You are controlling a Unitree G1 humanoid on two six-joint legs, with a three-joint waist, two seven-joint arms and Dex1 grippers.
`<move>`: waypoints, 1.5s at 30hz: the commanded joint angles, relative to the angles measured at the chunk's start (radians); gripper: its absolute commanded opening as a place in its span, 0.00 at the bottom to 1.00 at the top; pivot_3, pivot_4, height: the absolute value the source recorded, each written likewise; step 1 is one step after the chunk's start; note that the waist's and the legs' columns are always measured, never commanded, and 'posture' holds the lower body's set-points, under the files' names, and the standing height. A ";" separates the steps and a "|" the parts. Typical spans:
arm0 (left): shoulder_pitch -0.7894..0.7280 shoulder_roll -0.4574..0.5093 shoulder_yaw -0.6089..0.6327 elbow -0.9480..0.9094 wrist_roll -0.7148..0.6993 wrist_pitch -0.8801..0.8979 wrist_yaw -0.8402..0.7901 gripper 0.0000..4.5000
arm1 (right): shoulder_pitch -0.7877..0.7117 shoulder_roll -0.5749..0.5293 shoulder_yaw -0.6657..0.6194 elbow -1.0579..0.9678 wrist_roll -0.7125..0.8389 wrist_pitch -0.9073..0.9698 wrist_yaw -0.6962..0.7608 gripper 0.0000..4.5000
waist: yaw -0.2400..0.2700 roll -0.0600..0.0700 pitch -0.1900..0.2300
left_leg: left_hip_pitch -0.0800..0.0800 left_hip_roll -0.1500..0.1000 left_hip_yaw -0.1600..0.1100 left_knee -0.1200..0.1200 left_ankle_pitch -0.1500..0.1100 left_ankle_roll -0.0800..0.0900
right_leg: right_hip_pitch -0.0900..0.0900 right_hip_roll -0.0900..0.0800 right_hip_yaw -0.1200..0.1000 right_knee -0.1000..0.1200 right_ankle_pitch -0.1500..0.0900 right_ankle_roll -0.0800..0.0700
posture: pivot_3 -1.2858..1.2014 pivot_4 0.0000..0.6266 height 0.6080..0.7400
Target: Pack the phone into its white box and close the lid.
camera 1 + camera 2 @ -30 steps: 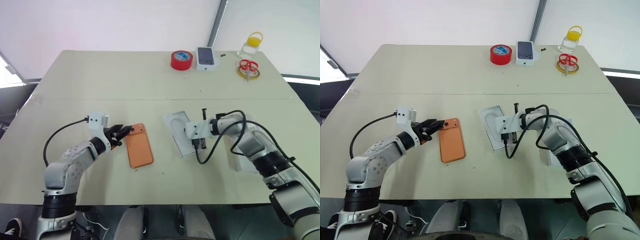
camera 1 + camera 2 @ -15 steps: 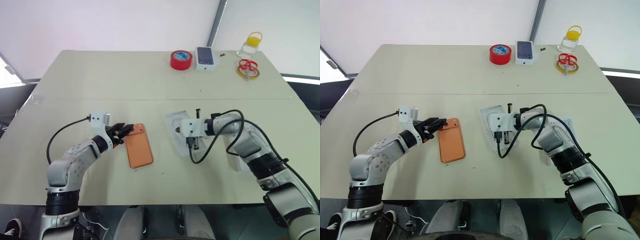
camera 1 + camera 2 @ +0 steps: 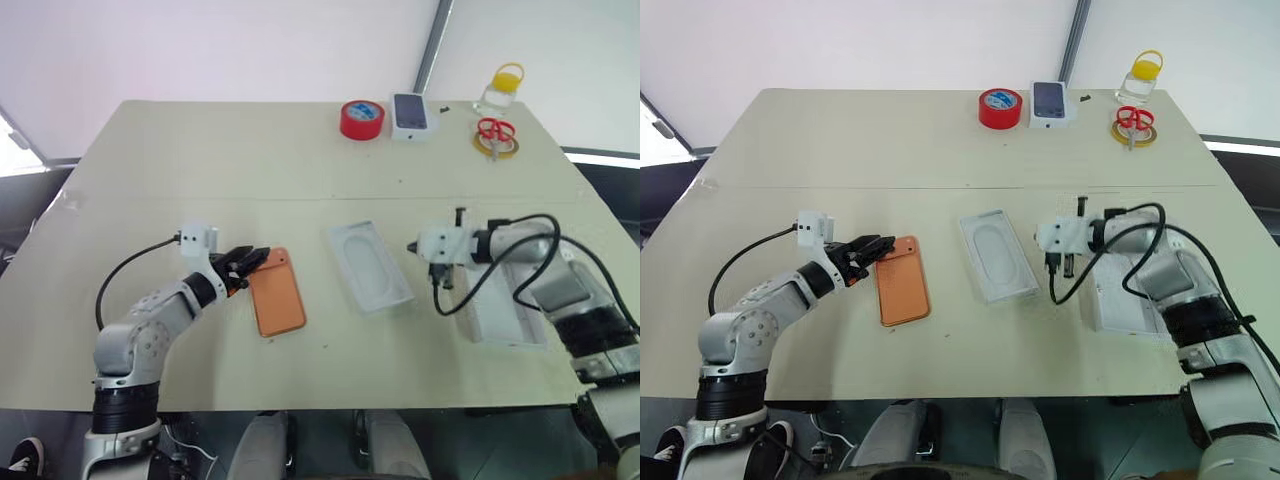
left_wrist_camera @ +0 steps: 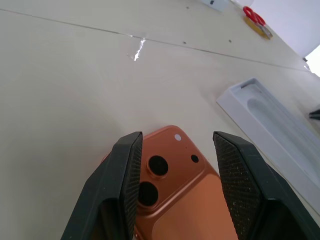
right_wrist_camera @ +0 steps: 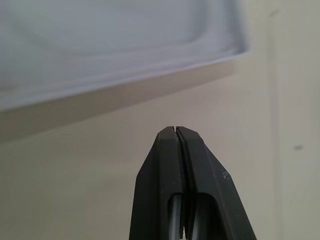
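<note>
Phone (image 3: 277,292) first: you see the orange slab with rounded corners lying flat, back up, on your left half of the matte beige table (image 3: 230,160), dark lenses at its far end. Your left gripper (image 4: 175,150) reaches in low from the left, its ribbed black fingers (image 4: 131,165) parted to straddle the lens corner; you cannot tell whether they touch it. Bare tabletop surrounds the phone's other sides.

At centre, apart from it, lies the box base, a shallow white rectangle with its pale moulded inside facing up. Your right gripper (image 3: 437,283) points aslant, leftward and down, between the base and the open white lid (image 3: 505,320), fingers pressed together with nothing between them, forearm slanting over the lid.

Along the far edge you have red tape (image 3: 362,119), a small phone on its box (image 3: 411,113), scissors (image 3: 494,133) and a yellow-capped jar (image 3: 503,86).
</note>
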 commanded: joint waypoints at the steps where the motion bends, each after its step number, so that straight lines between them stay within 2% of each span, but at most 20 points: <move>1: -0.008 0.009 0.016 -0.038 -0.020 -0.003 -0.007 0.53 | 0.024 -0.023 -0.004 -0.027 0.005 -0.031 0.015 0.01 | -0.002 0.000 0.000 | 0.000 0.000 0.000 0.000 0.000 0.000 | 0.000 0.000 0.000 0.000 0.000 0.000 | 0.52 0.24 1.00; 6: -0.030 -0.009 0.025 -0.049 -0.044 0.005 0.018 0.53 | 0.068 0.009 -0.031 -0.145 0.118 0.078 0.076 0.01 | 0.001 0.000 0.000 | 0.000 0.000 0.000 0.000 0.000 0.000 | 0.000 0.000 0.000 0.000 0.000 0.000 | 0.52 0.24 1.00; 11: -0.028 -0.009 0.022 -0.043 -0.050 0.008 0.026 0.53 | 0.091 -0.006 -0.034 -0.222 0.161 0.132 0.137 0.01 | 0.003 0.000 0.000 | 0.000 0.000 0.000 0.000 0.000 0.000 | 0.000 0.000 0.000 0.000 0.000 0.000 | 0.52 0.24 1.00; 16: -0.027 -0.009 0.049 -0.034 -0.081 0.034 0.028 0.53 | 0.090 -0.011 -0.043 -0.231 0.158 0.138 0.127 0.01 | 0.003 0.000 0.000 | 0.000 0.000 0.000 0.000 0.000 0.000 | 0.000 0.000 0.000 0.000 0.000 0.000 | 0.52 0.24 1.00; 19: -0.018 0.003 0.068 -0.048 -0.116 0.074 0.033 0.53 | 0.087 -0.017 -0.063 -0.242 0.198 0.211 0.149 0.01 | 0.003 0.000 0.000 | 0.000 0.000 0.000 0.000 0.000 0.000 | 0.000 0.000 0.000 0.000 0.000 0.000 | 0.52 0.24 1.00; 21: -0.009 0.019 0.119 -0.050 -0.201 0.156 0.036 0.53 | 0.042 -0.013 -0.071 -0.183 0.127 0.086 0.051 0.01 | 0.001 0.000 0.000 | 0.000 0.000 0.000 0.000 0.000 0.000 | 0.000 0.000 0.000 0.000 0.000 0.000 | 0.52 0.24 1.00; 24: 0.017 0.060 0.222 -0.035 -0.353 0.285 0.043 0.53 | -0.039 0.047 -0.092 -0.164 0.178 0.131 0.022 0.01 | -0.008 0.000 0.000 | 0.000 0.001 0.000 0.000 0.000 0.000 | -0.001 0.000 0.000 0.000 0.000 0.000 | 0.52 0.24 1.00; 26: 0.034 0.085 0.269 -0.029 -0.402 0.321 0.058 0.53 | -0.081 0.105 -0.100 -0.182 0.229 0.187 0.012 0.01 | -0.019 0.000 0.001 | 0.000 0.002 0.000 0.000 0.000 0.000 | -0.001 0.001 0.000 0.001 0.000 0.000 | 0.52 0.24 1.00; 29: 0.055 0.098 0.315 0.015 -0.504 0.427 0.111 0.53 | -0.113 0.216 -0.058 -0.244 0.268 0.234 0.004 0.01 | -0.021 0.000 0.001 | 0.000 0.003 -0.001 -0.001 0.000 0.000 | -0.001 0.002 -0.001 0.002 0.000 0.001 | 0.52 0.24 1.00; 36: 0.126 0.101 0.289 -0.013 -0.636 0.546 0.172 0.53 | -0.138 0.366 0.104 -0.236 0.175 0.269 -0.027 0.01 | -0.019 -0.001 0.001 | 0.000 0.000 -0.001 0.000 0.000 0.000 | -0.001 -0.001 0.000 0.003 0.000 0.000 | 0.52 0.24 1.00; 42: 0.139 0.062 0.280 0.001 -0.667 0.540 0.299 0.53 | -0.180 0.421 0.198 -0.130 0.091 0.247 -0.035 0.01 | -0.019 -0.001 0.001 | 0.000 -0.001 -0.002 0.000 0.000 -0.001 | -0.002 -0.002 0.000 0.005 0.000 0.000 | 0.52 0.24 1.00; 45: 0.147 0.051 0.239 -0.023 -0.657 0.531 0.325 0.53 | -0.216 0.437 0.249 -0.040 0.032 0.247 -0.031 0.01 | -0.020 0.000 0.001 | 0.000 -0.002 -0.002 0.000 0.000 -0.002 | -0.002 -0.003 0.000 0.006 0.000 0.000 | 0.52 0.24 1.00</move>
